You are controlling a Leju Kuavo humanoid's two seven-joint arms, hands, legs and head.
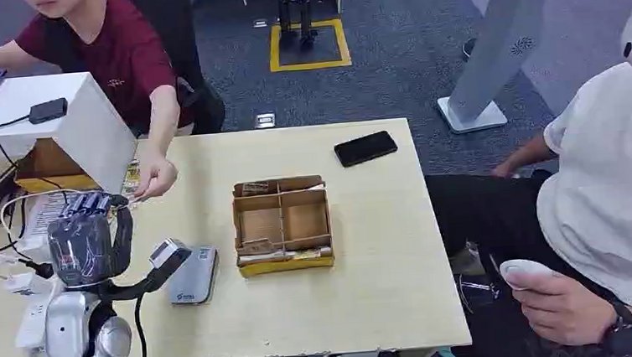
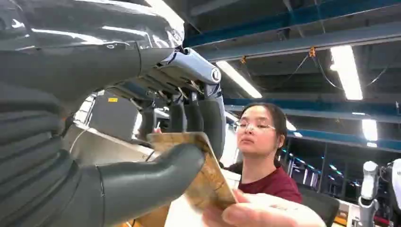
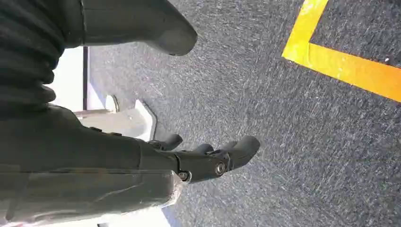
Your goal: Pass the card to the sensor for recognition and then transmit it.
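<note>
- Fingers [image 2: 198,118] and thumb of the left hand [image 1: 90,240] pinch the card [image 2: 208,182] between them; in the left wrist view the thumb lies across the card's face and the darker fingers stand behind it
- Left hand is raised over the left part of the table [image 1: 372,301], near the white box [image 1: 73,120]
- Person in a dark red shirt [image 1: 123,49] reaches an arm over the table; the person's hand [image 1: 155,177] is just beside the robot's fingers, and fingertips [image 2: 255,213] touch the card's lower edge in the left wrist view
- Right hand [image 3: 203,158] hangs over grey carpet, fingers loosely bent and apart, holding nothing
- Grey sensor [image 1: 193,275] lies flat on the table, beside the divided cardboard tray [image 1: 282,223]
- Black phone [image 1: 365,148] lies near the table's far edge
</note>
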